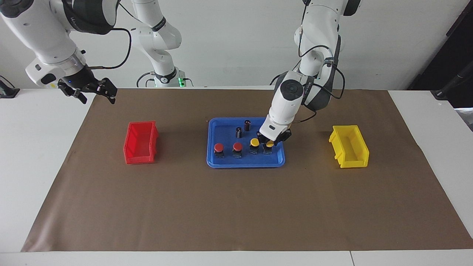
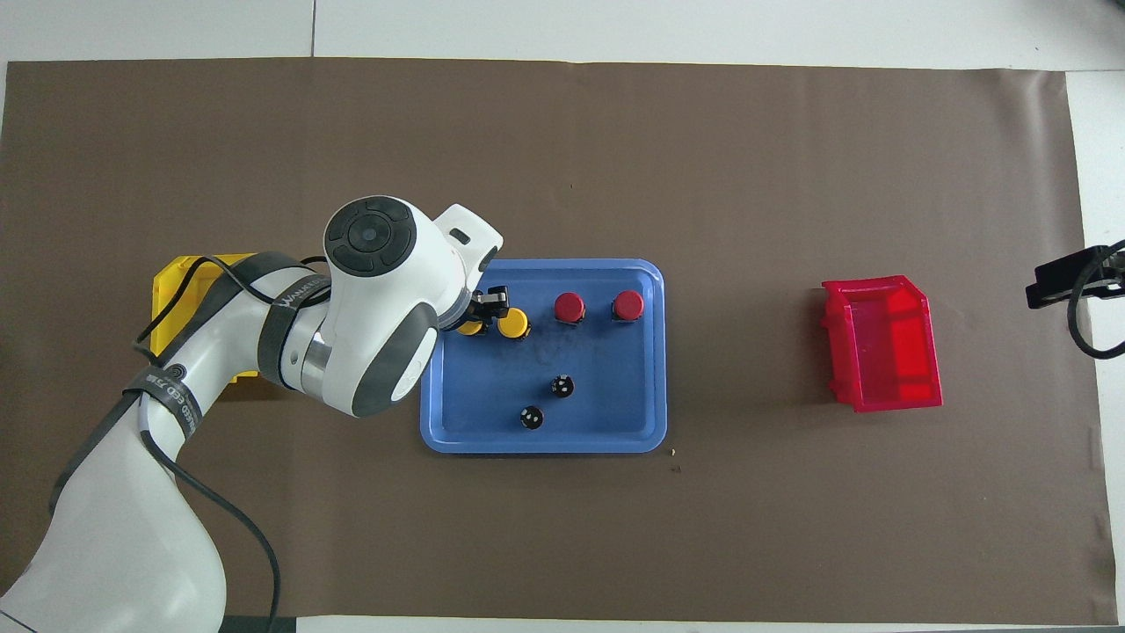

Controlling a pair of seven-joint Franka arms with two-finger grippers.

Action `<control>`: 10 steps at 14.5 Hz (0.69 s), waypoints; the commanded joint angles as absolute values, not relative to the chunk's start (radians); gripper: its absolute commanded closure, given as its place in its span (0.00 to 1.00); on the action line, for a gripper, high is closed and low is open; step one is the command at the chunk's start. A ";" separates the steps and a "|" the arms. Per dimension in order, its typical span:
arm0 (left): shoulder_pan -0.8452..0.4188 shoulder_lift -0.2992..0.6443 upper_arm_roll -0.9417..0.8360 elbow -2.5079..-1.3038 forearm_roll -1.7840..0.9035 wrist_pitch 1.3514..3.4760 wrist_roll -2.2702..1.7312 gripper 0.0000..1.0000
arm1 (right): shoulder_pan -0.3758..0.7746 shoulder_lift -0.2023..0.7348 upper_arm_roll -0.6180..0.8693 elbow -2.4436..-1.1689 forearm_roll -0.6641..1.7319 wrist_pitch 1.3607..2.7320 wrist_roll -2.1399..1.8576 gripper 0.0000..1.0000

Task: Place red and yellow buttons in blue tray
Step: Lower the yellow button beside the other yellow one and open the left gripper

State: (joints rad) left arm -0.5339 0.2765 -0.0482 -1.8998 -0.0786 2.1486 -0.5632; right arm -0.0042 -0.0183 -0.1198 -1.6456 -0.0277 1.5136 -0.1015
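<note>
**Last yellow button at the tray's end, under the left gripper**

We see the left gripper [image 1: 274, 139] low inside the blue tray [image 1: 221, 163], at the tray's end toward the left arm, its dark fingers set on either side of a yellow button [image 1: 268, 145] whose round cap shows between them; we read this as a grasp, though whether the pads press or have just let go we cannot tell. Just beside the gripper stands the second yellow button [image 1: 254, 142], then two red buttons [image 1: 218, 148] in the same row, all on dark blocky bases. Nearer the robots than the gripper stand two dark capless cylinders [image 1: 239, 132]. We judge the task at its final step: all four buttons lie in the tray, so the next move calls for parting the fingers and a straight lift, clear of the neighbouring cap. The tray is smooth, low-rimmed plastic with rounded corners. Outward sit an open yellow bin [image 1: 349, 146] and a red bin [image 1: 140, 142] on brown paper. The right gripper [image 1: 88, 88] waits raised.
</note>
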 commanded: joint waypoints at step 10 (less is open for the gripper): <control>-0.496 0.184 -0.021 -1.663 -0.057 1.752 -0.566 0.00 | -0.008 -0.034 -0.117 -1.666 -0.018 1.528 -0.103 0.00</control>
State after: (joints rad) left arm -0.5208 0.2264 -0.0247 -1.7220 -0.0777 1.8666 -0.5655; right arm -0.0042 -0.0183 -0.1198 -1.6456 -0.0277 1.5136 -0.1015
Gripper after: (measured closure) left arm 0.079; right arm 0.000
